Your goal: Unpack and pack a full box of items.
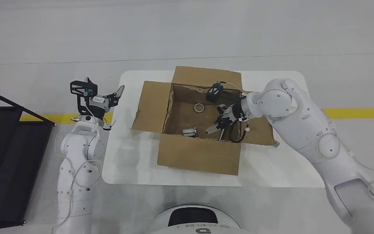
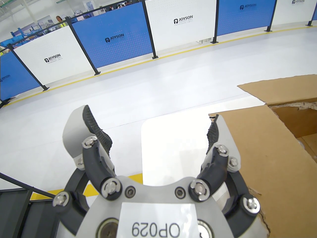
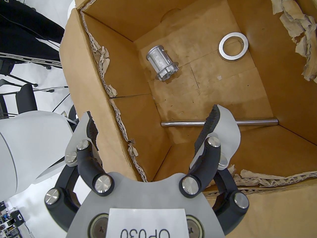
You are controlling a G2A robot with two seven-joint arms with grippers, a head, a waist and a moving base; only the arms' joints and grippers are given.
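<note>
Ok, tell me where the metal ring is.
In the top view the metal ring lies flat on the box floor, by the far wall, apart from the ribbed cylinder nearer the robot.

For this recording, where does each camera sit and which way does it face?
Top: overhead, looking down at the table and open box; both arms show.
Left wrist: behind the open left tool, beside the box, facing across floor to a fence.
Right wrist: behind the open right tool, looking down into the box at a ring, rod and cylinder.
Shared: all three show the box; top and right wrist share the ring.
</note>
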